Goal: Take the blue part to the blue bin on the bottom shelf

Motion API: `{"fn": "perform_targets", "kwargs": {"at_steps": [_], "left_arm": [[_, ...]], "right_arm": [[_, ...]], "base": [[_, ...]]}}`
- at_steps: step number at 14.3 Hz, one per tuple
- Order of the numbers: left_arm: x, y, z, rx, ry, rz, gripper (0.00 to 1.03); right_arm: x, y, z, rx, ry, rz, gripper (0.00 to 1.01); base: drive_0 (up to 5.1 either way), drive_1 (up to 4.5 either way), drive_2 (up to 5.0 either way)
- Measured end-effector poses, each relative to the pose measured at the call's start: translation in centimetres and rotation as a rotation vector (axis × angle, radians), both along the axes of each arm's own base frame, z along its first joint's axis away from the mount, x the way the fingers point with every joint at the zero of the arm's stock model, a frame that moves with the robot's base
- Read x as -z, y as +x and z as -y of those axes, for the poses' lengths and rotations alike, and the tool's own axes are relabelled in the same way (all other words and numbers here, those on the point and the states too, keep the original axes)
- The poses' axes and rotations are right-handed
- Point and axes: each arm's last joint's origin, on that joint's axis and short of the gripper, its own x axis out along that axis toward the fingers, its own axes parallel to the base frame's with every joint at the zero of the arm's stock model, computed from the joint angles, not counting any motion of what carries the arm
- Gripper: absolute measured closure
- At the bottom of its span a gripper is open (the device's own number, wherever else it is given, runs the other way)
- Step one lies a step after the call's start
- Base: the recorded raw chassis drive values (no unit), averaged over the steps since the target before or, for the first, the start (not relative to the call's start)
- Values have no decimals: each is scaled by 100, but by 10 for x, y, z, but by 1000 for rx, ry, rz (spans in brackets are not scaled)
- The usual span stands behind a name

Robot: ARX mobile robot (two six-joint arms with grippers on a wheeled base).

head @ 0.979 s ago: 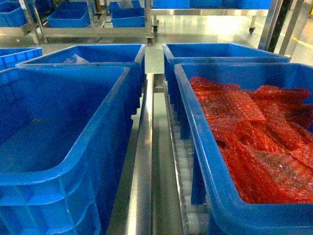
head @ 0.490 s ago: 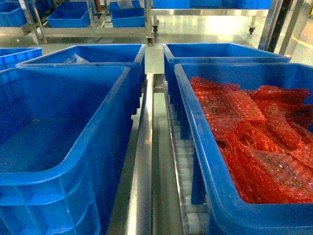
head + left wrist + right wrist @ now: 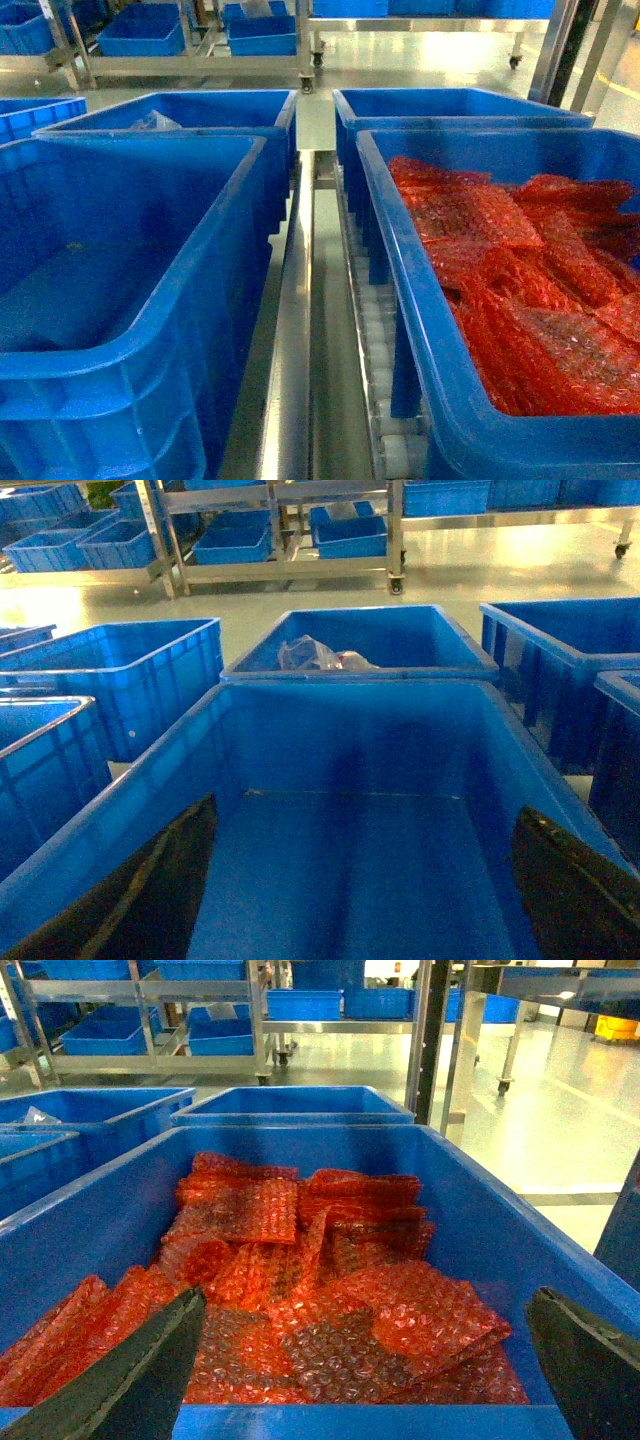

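The blue part shows in no view. My left gripper [image 3: 365, 810] is open, its dark fingers [image 3: 150, 890] spread wide over an empty blue bin [image 3: 350, 860]; nothing lies between them. That bin stands at the left in the head view [image 3: 110, 300]. Over a second blue bin [image 3: 480, 1230] full of red bubble-wrap sheets [image 3: 300, 1290], my right gripper [image 3: 365, 1295] is also open and empty. Both bins rest on the bottom shelf, whose steel rail [image 3: 295, 330] and white rollers [image 3: 375, 340] run between them. Neither gripper appears in the head view.
Behind the empty bin stands a blue bin [image 3: 360, 645] holding crumpled clear plastic [image 3: 320, 658]. Another blue bin [image 3: 450, 105] sits behind the bubble-wrap one. More blue bins are at the left [image 3: 120, 680]. Steel racks with small blue bins [image 3: 350, 535] line the far floor.
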Motion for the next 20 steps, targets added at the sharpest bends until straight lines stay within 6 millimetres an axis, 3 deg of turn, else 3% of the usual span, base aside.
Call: {"fn": "perform_targets", "kwargs": {"at_steps": [1,8,10,15,16,20], "left_arm": [[0,0,0,0,0,1,4],[-1,1,-2,21,-12,10,9],[5,-10,-16,116,-54,40,35],[25,-32,-36,124,-66,32,96],[29,-35,-39,122,-69,27,101],[34,-46,-51,124,-71,40,101]], "right_arm": [[0,0,0,0,0,0,3],[0,0,0,0,0,0,3],[0,0,0,0,0,0,3],[0,0,0,0,0,0,3],[0,0,0,0,0,0,3],[0,0,0,0,0,1,3]], "base": [[0,0,0],[0,0,0],[0,0,0],[0,0,0],[0,0,0],[0,0,0]]}}
